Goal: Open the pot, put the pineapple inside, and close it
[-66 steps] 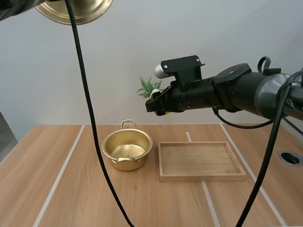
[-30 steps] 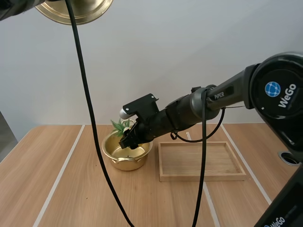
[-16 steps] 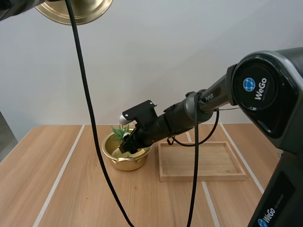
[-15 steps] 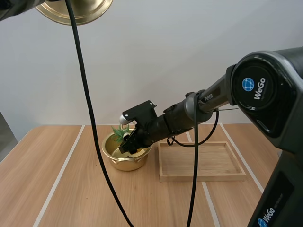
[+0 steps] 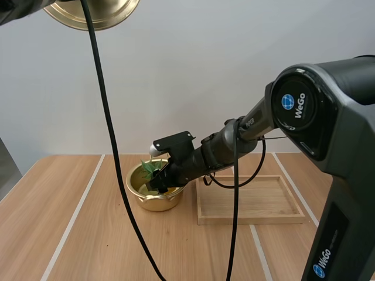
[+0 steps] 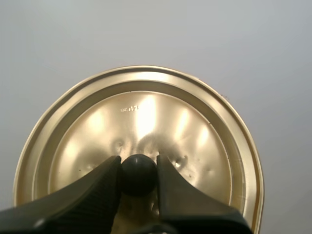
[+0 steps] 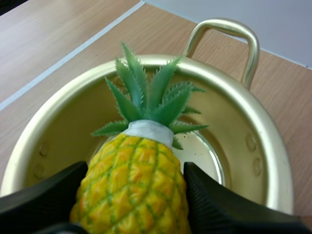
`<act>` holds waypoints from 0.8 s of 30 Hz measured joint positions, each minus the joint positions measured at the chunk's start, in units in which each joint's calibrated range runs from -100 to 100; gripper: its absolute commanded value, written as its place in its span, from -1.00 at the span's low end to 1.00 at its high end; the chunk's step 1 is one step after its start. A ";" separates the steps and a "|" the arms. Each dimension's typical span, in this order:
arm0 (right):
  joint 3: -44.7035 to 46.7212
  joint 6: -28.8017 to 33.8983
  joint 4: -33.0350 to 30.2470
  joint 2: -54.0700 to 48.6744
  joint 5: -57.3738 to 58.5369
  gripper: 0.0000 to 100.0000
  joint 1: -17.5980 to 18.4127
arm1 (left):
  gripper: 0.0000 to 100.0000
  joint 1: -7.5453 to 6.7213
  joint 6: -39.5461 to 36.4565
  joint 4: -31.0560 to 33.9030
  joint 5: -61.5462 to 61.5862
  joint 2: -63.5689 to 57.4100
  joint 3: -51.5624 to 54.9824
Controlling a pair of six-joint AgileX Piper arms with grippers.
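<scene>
The open gold pot (image 5: 136, 186) stands on the table, left of the tray. My right gripper (image 5: 158, 184) reaches into it, shut on the yellow pineapple (image 7: 131, 187); its green leaves (image 5: 150, 166) poke above the pot's rim (image 7: 243, 122). In the right wrist view the fingers (image 7: 214, 204) clamp the fruit's sides while it hangs inside the pot, leaves toward the far handle (image 7: 224, 36). High above at the left, the gold lid (image 5: 94, 14) is held up. My left gripper (image 6: 139, 173) is shut on the lid's black knob (image 6: 139, 173), lid (image 6: 141, 122) facing the camera.
A shallow wooden tray (image 5: 249, 199) lies just right of the pot, under my right arm (image 5: 234, 140). Bare table (image 5: 58, 234) spreads to the left and front of the pot. A round hole (image 5: 358, 195) sits in the table at the far right.
My right arm swung down and left from high over the tray, carrying the pineapple into the pot, and has kept sinking lower. The lid stays held up.
</scene>
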 measured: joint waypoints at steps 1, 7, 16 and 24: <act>0.00 0.00 0.23 0.00 0.00 -1.00 0.00 | -1.00 0.00 0.00 0.00 0.00 0.00 0.00; 0.00 0.00 1.05 0.04 0.00 -1.00 0.00 | -1.00 0.00 0.00 0.00 0.00 0.00 0.00; 0.00 0.00 1.38 0.14 0.34 -1.00 0.00 | -1.00 0.00 0.00 0.00 0.00 0.00 0.00; 0.00 0.00 1.83 0.30 0.52 -1.00 0.00 | -1.00 0.00 0.00 0.00 0.00 0.00 0.00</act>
